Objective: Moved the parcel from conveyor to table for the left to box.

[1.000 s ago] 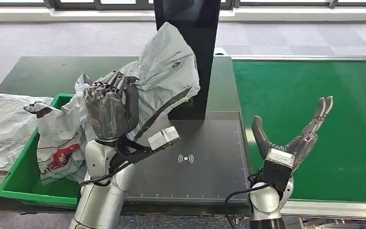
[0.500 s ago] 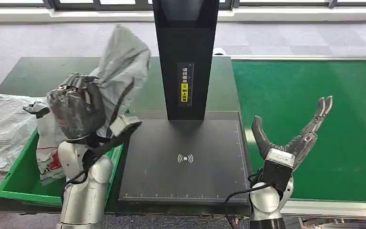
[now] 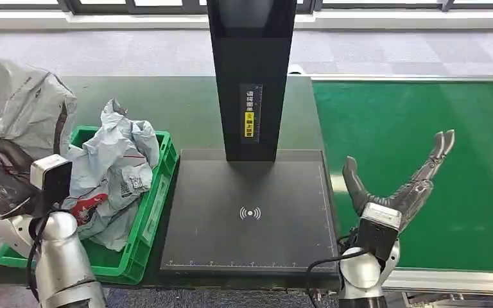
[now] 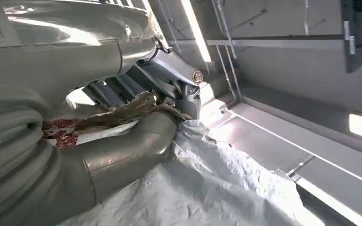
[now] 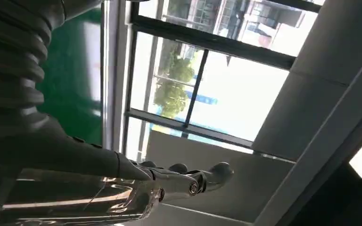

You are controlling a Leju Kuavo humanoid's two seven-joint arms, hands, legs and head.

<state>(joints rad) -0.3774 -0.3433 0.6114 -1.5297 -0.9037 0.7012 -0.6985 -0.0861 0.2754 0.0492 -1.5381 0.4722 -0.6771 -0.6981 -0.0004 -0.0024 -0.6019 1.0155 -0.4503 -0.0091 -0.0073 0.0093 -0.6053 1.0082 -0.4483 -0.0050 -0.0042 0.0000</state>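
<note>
CHANGE: left hand has swung from frame centre to far left, past the green bin | fingers grip grey parcel | right hand fingers spread, idle at conveyor | boxing imminent.

A: What are the arms like?
B: Silver and rounded, with black cables looping at the wrists.
A: And the hands?
B: Left hand and right hand have dark grey fingers and pale boxy wrist cameras.

Grey parcel, pale blue-grey bag with red print, green crate, green conveyor, black scanner.
</note>
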